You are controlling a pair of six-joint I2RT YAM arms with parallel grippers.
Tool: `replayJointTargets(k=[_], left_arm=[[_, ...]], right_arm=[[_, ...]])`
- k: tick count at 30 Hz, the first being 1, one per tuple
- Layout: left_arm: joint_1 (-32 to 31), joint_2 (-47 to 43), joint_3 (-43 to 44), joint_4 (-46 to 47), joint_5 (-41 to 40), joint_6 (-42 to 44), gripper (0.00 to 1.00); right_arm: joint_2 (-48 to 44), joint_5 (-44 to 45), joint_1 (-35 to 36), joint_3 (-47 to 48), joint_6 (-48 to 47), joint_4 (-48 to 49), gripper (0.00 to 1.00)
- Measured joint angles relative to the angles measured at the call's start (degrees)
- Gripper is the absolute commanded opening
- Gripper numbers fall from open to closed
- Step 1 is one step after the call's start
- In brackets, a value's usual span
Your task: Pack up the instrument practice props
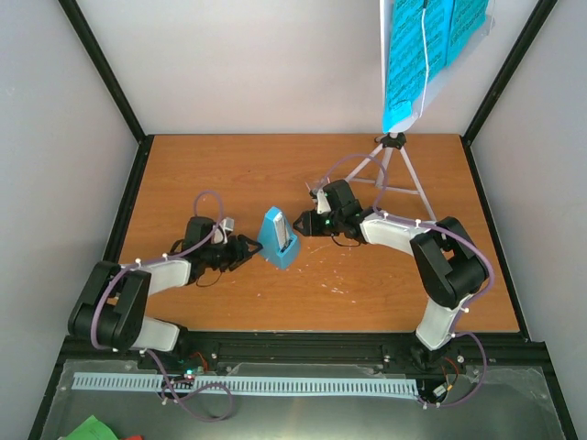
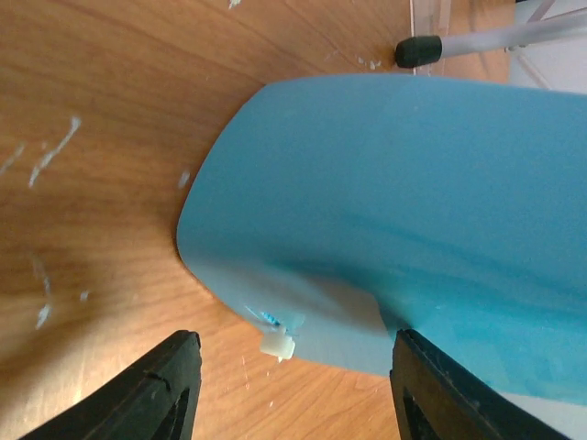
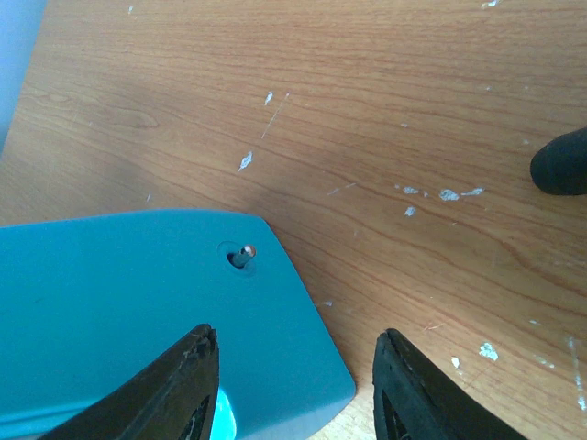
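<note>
My left pincer (image 1: 249, 249) hangs low over the wooden table (image 1: 211, 170), just left of the light-blue pyramid metronome (image 1: 277, 238), which stands upright near the middle of the table. Its jaws are parted, not clamped. From the left wrist, the metronome's rounded blue body (image 2: 394, 202) fills the space ahead. Bare wood shows between it and one black finger (image 2: 170, 390). The other finger (image 2: 459, 403) sits right at the body's lower edge, and I cannot tell whether it touches. A small white nub (image 2: 278, 345) juts from the metronome's underside between the two.

My right pincer (image 1: 304, 223) reaches in from the opposite side, close to the metronome's upper right, and it is partly closed. From the right wrist, one finger (image 3: 188, 385) overlaps the blue shell (image 3: 138, 302), and a sliver of table separates the shell's corner from the other finger (image 3: 413, 390). A small metal pin (image 3: 241, 255) sits in a hole in that shell.

The grey tripod music stand (image 1: 396, 158) stands at the far right of the table, well apart from the metronome. One black rubber foot (image 3: 561, 160) lies beyond my right fingers. The bright-blue sheet-music pages (image 1: 422, 50) rest on the stand's desk, high at the top right.
</note>
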Motion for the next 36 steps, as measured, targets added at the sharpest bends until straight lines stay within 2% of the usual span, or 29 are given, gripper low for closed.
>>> replayJointTargets(k=[15,22,24,27,29,33,36], left_arm=[[0.22,9.46,7.52,0.74,-1.27,2.27,0.56],[0.48,12.68,11.67,2.56,-0.50,5.22,0.62],[0.48,13.03,12.04,2.99,-0.26,5.97,0.68],[0.48,13.33,12.70,2.71,-0.81,7.74,0.82],[0.48,12.87,13.05,2.14,-1.73,9.11,0.88],[0.48,9.14,13.11,0.96,-4.00,11.39,0.91],[0.48,6.10,13.38,0.76,-4.35,12.66,0.92]], right_arm=[[0.00,-2.99,0.22,-1.20,-2.69,0.22,0.47],[-5.11,-2.36,4.00,-10.43,-1.95,0.11,0.48],[-9.14,-1.20,4.90,-13.31,-1.29,-0.22,0.50],[-16.52,2.25,4.90,-15.78,-0.55,-1.44,0.56],[-22.05,5.49,4.81,-16.76,-0.11,-2.21,0.67],[-33.09,12.50,4.83,-19.37,1.66,-3.54,0.81],[-41.05,17.68,4.74,-22.84,4.20,-4.24,0.88]])
